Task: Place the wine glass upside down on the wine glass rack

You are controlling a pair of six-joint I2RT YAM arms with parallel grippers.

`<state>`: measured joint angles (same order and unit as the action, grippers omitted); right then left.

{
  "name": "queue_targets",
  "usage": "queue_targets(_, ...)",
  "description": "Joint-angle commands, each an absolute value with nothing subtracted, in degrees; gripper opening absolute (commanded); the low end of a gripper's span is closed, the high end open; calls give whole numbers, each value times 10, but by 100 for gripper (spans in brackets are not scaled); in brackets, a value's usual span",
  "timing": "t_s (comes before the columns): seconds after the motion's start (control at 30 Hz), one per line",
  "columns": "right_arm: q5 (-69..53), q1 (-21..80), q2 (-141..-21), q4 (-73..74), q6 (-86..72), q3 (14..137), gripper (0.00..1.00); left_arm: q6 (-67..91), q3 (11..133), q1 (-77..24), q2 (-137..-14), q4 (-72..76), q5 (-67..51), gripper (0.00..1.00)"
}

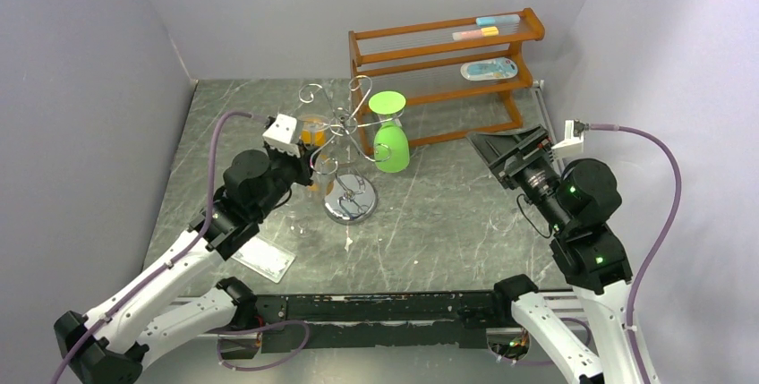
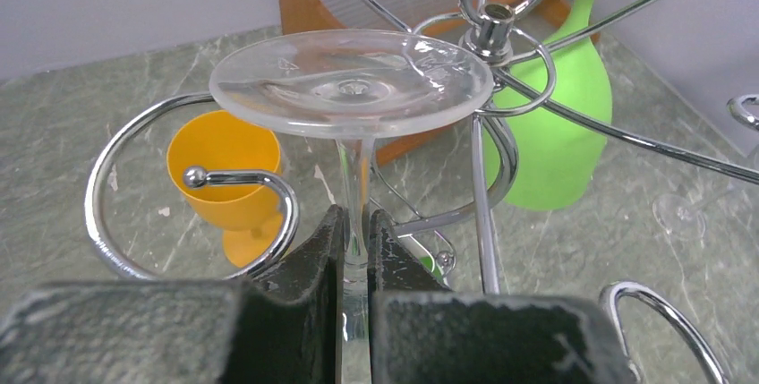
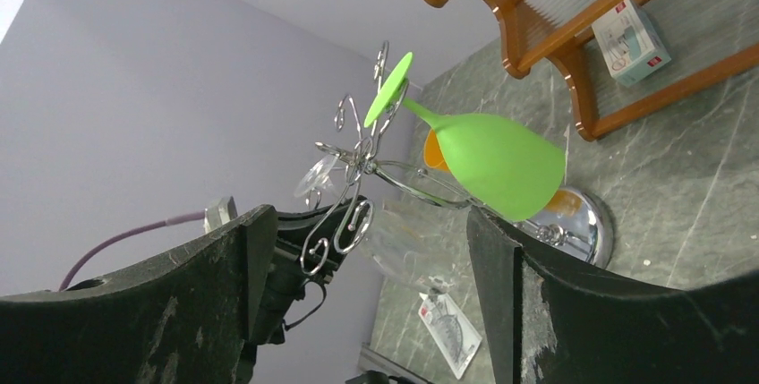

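My left gripper [image 2: 356, 232] is shut on the stem of a clear wine glass [image 2: 349, 80], held upside down with its round foot on top. The foot sits level with the curled arms of the chrome wine glass rack [image 2: 490, 26], just left of its central post. From above, my left gripper [image 1: 302, 167] is at the left side of the rack [image 1: 351, 198]. A green wine glass [image 1: 390, 147] hangs upside down on the rack's right side. My right gripper [image 1: 501, 147] is open and empty, well right of the rack. In the right wrist view the clear glass bowl [image 3: 421, 241] shows between its fingers.
An orange cup [image 2: 228, 174] stands on the table behind a curled rack arm. The brown wooden three-tier shelf [image 1: 447, 53] stands at the back right, with small packets on it. A white card [image 1: 262, 259] lies near the front left. Grey walls close in on three sides.
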<state>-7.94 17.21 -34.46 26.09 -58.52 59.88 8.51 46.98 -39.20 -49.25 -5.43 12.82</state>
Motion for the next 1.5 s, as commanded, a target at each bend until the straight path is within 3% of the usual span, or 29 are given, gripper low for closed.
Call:
queue_targets(0.0, -76, 170, -336, 247, -569, 600, 81, 93, 435, -385, -463, 31, 163, 5)
queue_targets(1.07, -82, 170, -325, 239, -571, 593, 80, -19, 357, -384, -376, 166, 199, 5)
queue_targets(1.47, -71, 169, -317, 236, -557, 595, 80, -8, 369, -385, -410, 154, 188, 5)
